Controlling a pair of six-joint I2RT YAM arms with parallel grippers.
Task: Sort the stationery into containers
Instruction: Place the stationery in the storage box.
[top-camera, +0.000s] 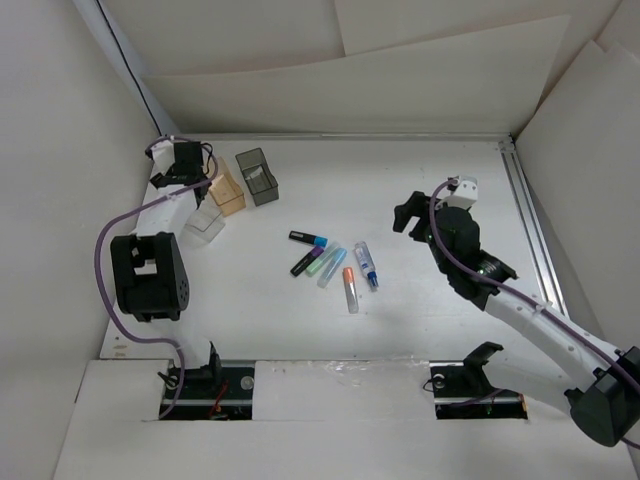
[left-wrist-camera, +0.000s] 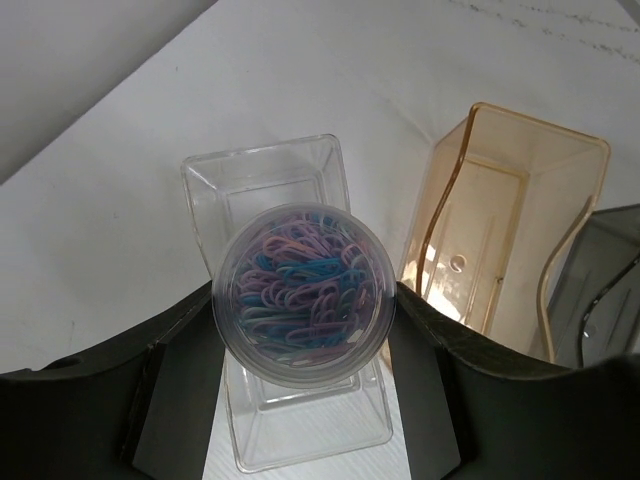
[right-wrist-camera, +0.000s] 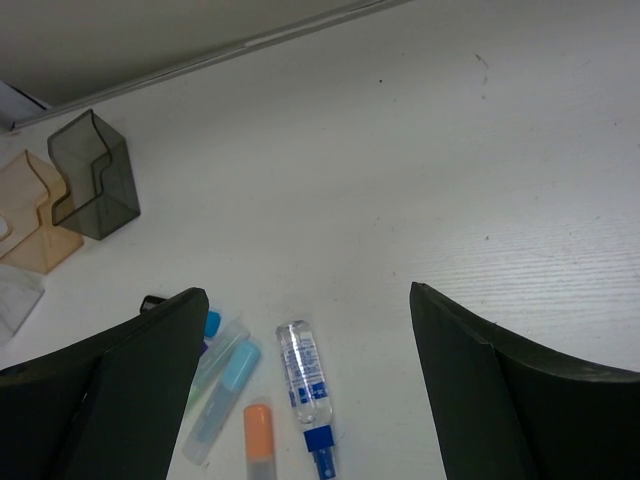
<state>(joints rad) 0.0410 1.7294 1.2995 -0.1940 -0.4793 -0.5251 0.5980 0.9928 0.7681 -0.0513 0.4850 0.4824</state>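
Left gripper: jaws closed on a round clear tub, one finger pressed to each side of it; the tub is packed with pastel paper clips in purple, blue and pink; it hangs directly over the clear box, and whether it touches that box cannot be told. Amber box stands just beside the clear box, with nothing visible inside it; smoky grey box stands next along, at the far left of the table, the three forming a diagonal row in the top view. Right gripper: jaws spread wide, nothing between them, held above bare table well to the right of the loose items. Loose stationery lies grouped mid-table, well apart from the boxes: a black pen with a blue end lying crosswise at the far side; a second dark pen; a green pen close beside it; a light blue pen; a clear tube with orange cap; a small bottle with blue label, blue cap pointing toward the arms; all lie flat on the table.
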